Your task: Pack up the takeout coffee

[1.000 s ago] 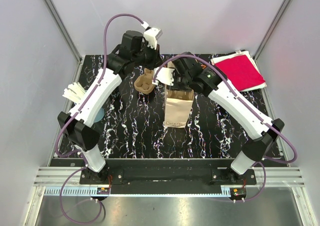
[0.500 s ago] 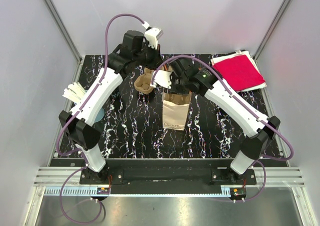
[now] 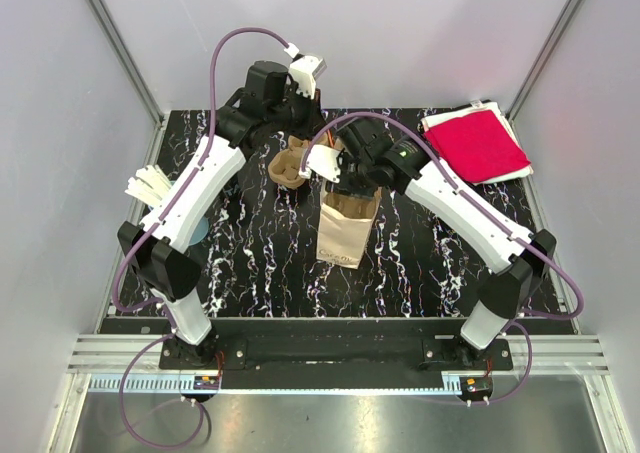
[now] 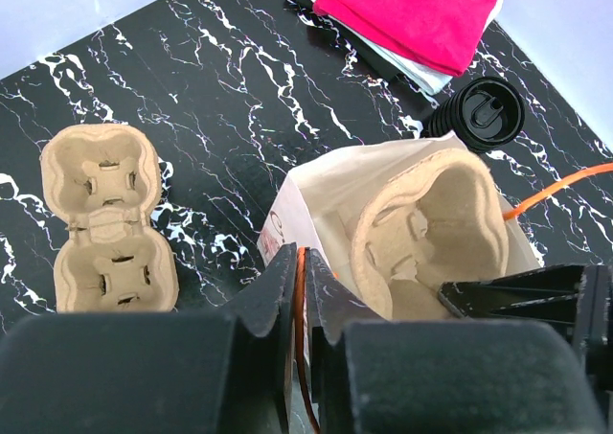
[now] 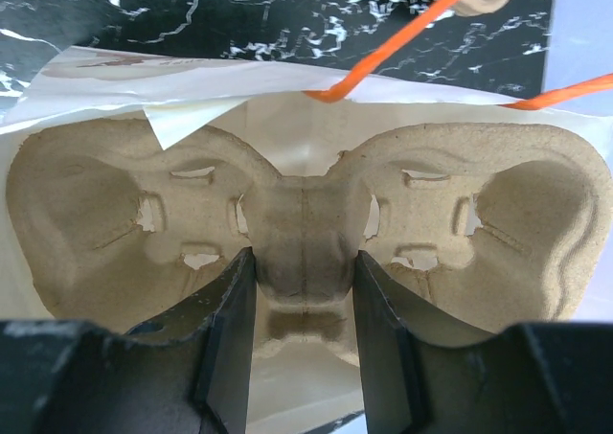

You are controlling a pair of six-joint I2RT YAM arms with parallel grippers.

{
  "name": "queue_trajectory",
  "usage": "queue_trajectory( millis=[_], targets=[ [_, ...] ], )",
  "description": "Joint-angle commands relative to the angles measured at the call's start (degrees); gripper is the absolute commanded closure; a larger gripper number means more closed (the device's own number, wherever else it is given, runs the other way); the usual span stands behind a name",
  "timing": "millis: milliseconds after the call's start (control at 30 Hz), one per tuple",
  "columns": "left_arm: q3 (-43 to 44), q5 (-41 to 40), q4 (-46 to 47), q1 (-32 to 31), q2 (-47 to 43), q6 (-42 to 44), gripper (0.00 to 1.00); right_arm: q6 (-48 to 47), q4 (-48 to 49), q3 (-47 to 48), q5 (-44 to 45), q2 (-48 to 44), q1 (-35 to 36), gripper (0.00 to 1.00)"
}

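At mid-tabletop (image 3: 430, 263): bag (image 3: 340, 228) stands open. Right pincer (image 5: 302, 262) pinches carrier (image 5: 96, 204) by its centre bridge, partly inside the mouth. Left pincer (image 4: 300, 262), pressed together, nips bag's orange handle (image 5: 402, 39). Step: loading carrier. Next, likely: lower it level, release. 1 spare carrier (image 4: 105, 218) lies beside.

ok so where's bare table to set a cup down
Widest bare patch: front of the table, between the paper bag and the near edge. A black ribbed object stands between bag and red cloth, and the right arm crosses above. Crowded at back centre: left gripper, right gripper, bag, spare cup carrier.
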Motion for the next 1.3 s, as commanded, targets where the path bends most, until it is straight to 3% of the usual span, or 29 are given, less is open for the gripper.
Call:
queue_trajectory(
  millis=[0,867,1267],
  targets=[
    [1.8,1.0,2.6,0.1,-0.5,-0.4,0.91,3.6,-0.1,0.2,-4.6,0.0,-1.0,0.69],
    [-2.8,-0.5,4.1,0.1,-2.5,0.3,0.93,12.5,-4.8,6.0,-16.9,5.5,-5.4,0.7],
    [-4.3,-0.9,5.2,0.2,-3.0,0.2,0.94,13.0,-10.3,11.6,-13.3,10.1,-5.5,0.7]
  ],
)
